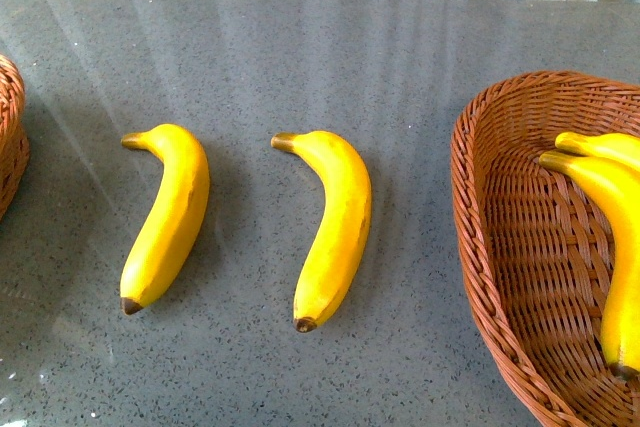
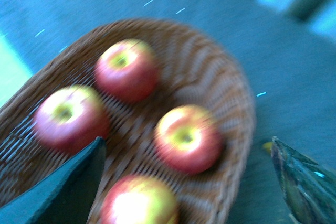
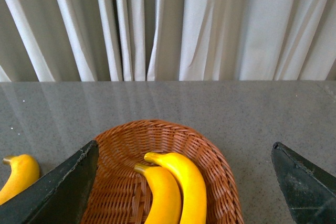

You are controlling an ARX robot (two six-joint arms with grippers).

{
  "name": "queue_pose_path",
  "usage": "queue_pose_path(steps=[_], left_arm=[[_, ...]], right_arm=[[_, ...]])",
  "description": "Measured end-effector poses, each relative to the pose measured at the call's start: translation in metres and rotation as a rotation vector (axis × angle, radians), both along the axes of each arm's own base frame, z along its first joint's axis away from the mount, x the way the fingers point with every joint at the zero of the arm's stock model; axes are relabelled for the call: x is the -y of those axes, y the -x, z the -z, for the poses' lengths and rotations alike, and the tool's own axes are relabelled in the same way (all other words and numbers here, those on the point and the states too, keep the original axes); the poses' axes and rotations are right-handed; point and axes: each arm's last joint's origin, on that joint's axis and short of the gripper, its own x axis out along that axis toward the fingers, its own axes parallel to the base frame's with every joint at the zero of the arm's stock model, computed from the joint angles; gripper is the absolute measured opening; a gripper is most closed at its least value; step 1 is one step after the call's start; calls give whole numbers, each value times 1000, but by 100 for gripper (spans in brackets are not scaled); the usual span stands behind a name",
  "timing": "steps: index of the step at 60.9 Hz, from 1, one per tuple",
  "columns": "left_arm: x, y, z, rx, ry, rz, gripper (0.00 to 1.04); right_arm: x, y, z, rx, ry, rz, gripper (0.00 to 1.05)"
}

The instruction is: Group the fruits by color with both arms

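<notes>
Two yellow bananas lie side by side on the grey table, one (image 1: 165, 217) left of the other (image 1: 335, 227). Two more bananas (image 1: 612, 237) rest in the wicker basket (image 1: 470, 207) at the right. My right gripper (image 3: 184, 144) hangs open above that basket (image 3: 157, 127) and its bananas (image 3: 181, 187), holding nothing. The left wrist view is blurred: my left gripper (image 2: 187, 139) is open and empty over another wicker basket (image 2: 236, 93) that holds several red-and-yellow apples (image 2: 126, 69). Neither arm shows in the front view.
The apple basket's rim (image 1: 10, 137) just shows at the left edge of the front view. White curtains (image 3: 168, 24) hang behind the table's far edge. One table banana (image 3: 18, 174) lies beside the right basket.
</notes>
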Motion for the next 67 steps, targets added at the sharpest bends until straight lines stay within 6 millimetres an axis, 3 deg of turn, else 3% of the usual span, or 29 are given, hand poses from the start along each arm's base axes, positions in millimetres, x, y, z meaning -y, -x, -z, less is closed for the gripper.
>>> queue_pose_path(steps=[8, 27, 43, 67], left_arm=[[6, 20, -3, 274, -187, 164, 59], [20, 45, 6, 288, -269, 173, 2], [20, 59, 17, 290, -274, 170, 2], [20, 74, 13, 307, -276, 168, 2]], right_arm=[[0, 0, 0, 0, 0, -3, 96], [0, 0, 0, 0, 0, -2, 96], [0, 0, 0, 0, 0, -2, 96], [0, 0, 0, 0, 0, -2, 96]])
